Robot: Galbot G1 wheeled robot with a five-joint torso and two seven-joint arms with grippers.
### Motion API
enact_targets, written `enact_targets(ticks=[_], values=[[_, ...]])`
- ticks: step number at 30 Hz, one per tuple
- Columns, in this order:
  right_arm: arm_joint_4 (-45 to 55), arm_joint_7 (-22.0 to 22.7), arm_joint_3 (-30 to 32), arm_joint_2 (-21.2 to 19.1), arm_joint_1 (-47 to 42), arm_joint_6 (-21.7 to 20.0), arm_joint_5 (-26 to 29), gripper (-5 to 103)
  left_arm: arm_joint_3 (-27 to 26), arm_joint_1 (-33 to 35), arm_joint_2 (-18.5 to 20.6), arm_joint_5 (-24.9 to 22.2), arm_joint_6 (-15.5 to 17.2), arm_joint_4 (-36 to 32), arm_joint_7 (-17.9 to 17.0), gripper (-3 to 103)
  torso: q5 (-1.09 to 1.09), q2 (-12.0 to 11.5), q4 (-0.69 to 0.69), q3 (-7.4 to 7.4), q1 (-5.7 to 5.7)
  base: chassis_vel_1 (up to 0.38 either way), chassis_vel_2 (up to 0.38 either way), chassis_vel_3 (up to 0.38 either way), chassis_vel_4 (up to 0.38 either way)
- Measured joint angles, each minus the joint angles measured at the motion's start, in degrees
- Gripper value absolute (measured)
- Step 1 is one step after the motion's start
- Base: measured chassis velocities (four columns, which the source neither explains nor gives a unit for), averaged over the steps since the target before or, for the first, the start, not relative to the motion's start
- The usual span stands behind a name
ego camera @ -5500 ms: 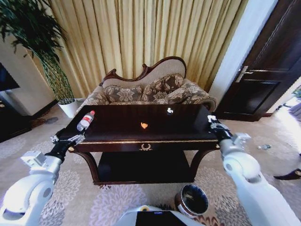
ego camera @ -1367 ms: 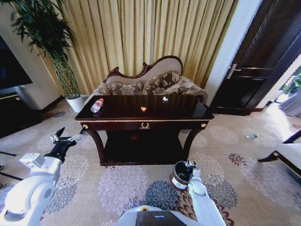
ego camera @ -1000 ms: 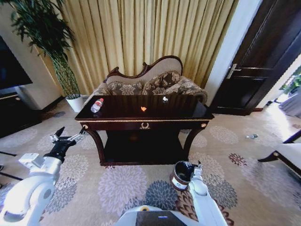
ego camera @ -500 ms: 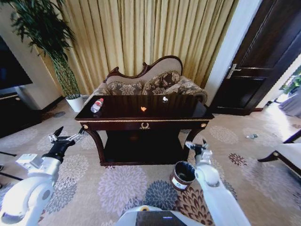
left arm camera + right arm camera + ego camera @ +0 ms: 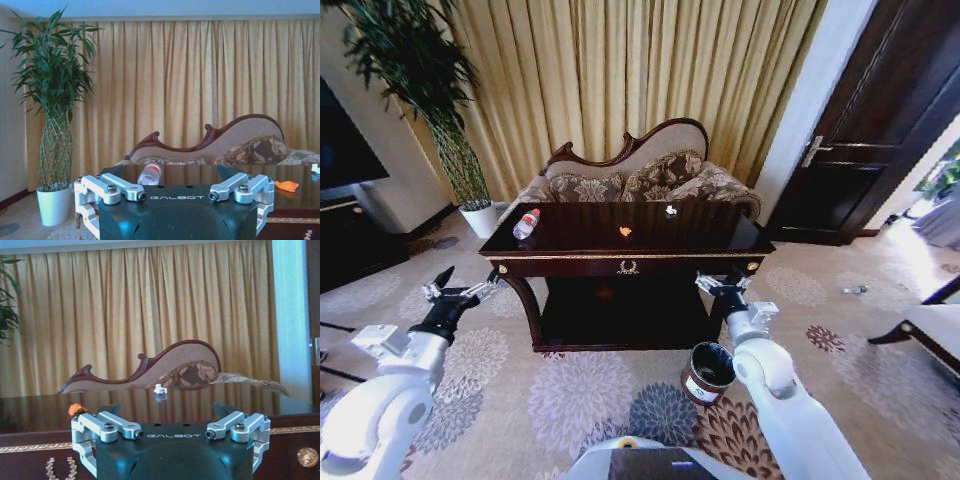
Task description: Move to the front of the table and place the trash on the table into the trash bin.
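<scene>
1. We saw the trash lying on the glossy top of the table (image 5: 570, 243): a clear bottle (image 5: 527, 223) with a red cap on its side near the table's left end, a tiny orange scrap (image 5: 625, 231) around the middle, and a tiny white scrap (image 5: 671, 210) further back and to the right, close to the far edge.
2. The three pieces lay well apart from one another, and neither claw touched any of them.
3. The trash bin (image 5: 707, 372) stood upright on the floral carpet (image 5: 570, 390) in front of the table's right leg, its dark liner showing at the mouth and a pale label on its side.
4. Our right gripper (image 5: 719, 288) hung above the bin, in front of the table's right front corner, slightly above the level of the tabletop; its fingers were spread apart and held nothing.
5. From the right wrist camera we looked level across the tabletop, with the orange scrap (image 5: 76, 409) and the white scrap (image 5: 160, 389) both beyond the claw.
6. Our left gripper (image 5: 458, 292) hovered over the carpet off the table's left end, fingers likewise parted and empty.
7. From the left wrist camera the bottle (image 5: 150, 174) lay on the table straight ahead.
8. Behind the table stood a sofa (image 5: 630, 180), gold curtains (image 5: 620, 80), and a potted plant (image 5: 430, 90) to the left.
</scene>
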Motion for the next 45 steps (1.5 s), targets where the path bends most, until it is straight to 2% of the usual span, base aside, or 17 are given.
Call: enact_targets(ticks=[10,45], values=[[-1.84,-0.72,-0.87,0.99,0.15,1.58,-1.64,100,0.24,-0.28,0.09,0.19,0.62,-0.08,-0.24,100,0.0,0.0,0.0,0.0,0.0,0.0,0.0,0.0,0.0],[-1.74,-2.8,-1.94,1.36,-0.13,0.81,-2.54,100,0.68,0.12,-0.44,1.12,0.54,0.7,0.46,100,0.0,0.0,0.0,0.0,0.0,-0.044,0.041,0.044,-0.04]])
